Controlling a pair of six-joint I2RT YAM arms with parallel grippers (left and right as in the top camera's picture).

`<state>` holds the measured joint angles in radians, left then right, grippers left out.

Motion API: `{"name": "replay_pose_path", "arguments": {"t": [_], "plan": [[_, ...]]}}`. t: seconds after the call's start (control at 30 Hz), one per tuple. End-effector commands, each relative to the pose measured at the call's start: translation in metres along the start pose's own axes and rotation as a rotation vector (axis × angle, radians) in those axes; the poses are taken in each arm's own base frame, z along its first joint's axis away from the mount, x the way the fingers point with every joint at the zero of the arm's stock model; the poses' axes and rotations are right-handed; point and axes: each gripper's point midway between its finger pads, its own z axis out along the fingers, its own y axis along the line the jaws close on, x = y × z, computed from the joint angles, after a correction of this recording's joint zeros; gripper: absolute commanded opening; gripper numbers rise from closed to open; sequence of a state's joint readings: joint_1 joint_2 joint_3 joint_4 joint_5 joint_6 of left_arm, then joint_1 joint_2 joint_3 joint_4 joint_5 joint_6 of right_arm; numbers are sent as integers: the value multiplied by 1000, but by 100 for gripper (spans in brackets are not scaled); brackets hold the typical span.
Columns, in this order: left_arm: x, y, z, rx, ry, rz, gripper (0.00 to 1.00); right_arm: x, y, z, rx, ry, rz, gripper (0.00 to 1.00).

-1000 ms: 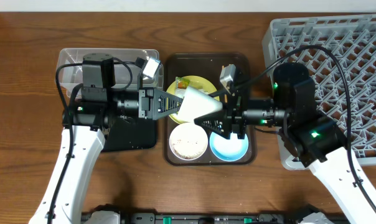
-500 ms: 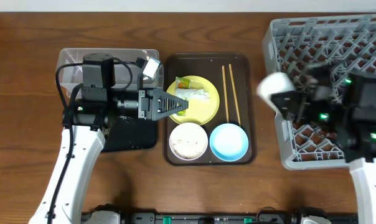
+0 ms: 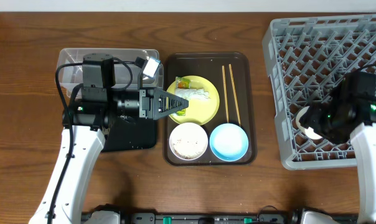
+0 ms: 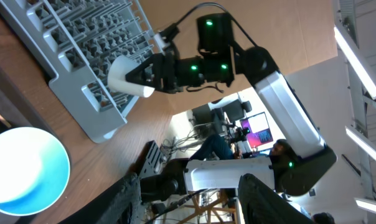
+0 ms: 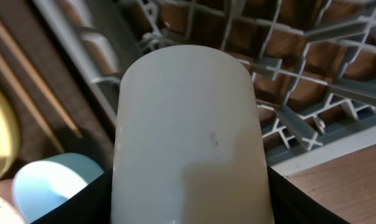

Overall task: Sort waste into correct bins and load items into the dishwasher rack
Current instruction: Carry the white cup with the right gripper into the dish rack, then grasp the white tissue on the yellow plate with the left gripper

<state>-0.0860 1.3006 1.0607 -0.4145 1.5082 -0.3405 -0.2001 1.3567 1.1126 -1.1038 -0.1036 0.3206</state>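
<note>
Right gripper (image 4: 149,72) is pinching white cup (image 5: 188,124) over dishwasher rack (image 3: 337,37), near the bench's right edge. Advice: seat it squarely between ribs before releasing. Left gripper (image 3: 182,104) is hovering spread.

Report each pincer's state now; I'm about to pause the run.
Left pincer: open, holding nothing.
Right pincer: closed on a white cylindrical cup over the grey lattice dishwasher rack.
</note>
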Motion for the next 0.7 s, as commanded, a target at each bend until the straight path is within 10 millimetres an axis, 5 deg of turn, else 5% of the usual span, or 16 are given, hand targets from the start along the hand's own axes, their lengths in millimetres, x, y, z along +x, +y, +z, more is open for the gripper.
{"name": "replay_pose_path", "arguments": {"t": [0.0, 0.23, 0.43, 0.67], "plan": [[-4, -7, -1, -1, -5, 32, 54, -4, -3, 11, 26, 28, 23, 62], [-4, -7, -1, -1, -4, 28, 54, 6, 5, 26, -19, 127, 46, 74], [-4, -6, -1, -1, -5, 28, 55, -6, 12, 15, -49, 75, 73, 87], [-5, 20, 17, -172, -21, 33, 54, -11, 93, -53, -523, -62, -205, 88]]}}
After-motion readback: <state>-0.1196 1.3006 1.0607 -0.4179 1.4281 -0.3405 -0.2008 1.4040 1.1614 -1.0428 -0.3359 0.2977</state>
